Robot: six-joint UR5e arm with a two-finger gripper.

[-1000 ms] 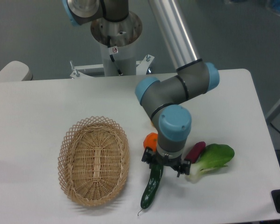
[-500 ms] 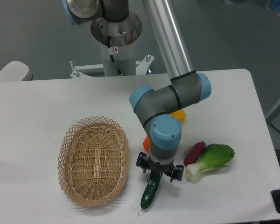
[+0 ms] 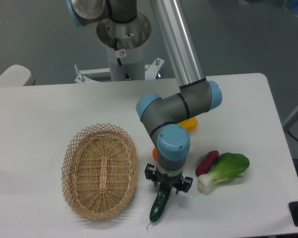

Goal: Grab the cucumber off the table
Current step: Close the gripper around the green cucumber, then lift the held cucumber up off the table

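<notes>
Your gripper (image 3: pixel 168 185) points straight down over the upper end of the cucumber (image 3: pixel 160 204), which lies on the white table (image 3: pixel 49 109) just right of the wicker basket (image 3: pixel 100 170). The cucumber's top end sits between the fingers, and its dark green length runs down and slightly left from the gripper toward the table's front edge. The fingers have not yet closed on it. Right of the gripper lie a purple vegetable (image 3: pixel 207 162) and a bok choy (image 3: pixel 226 170); something orange (image 3: pixel 190 123) shows behind the arm.
</notes>
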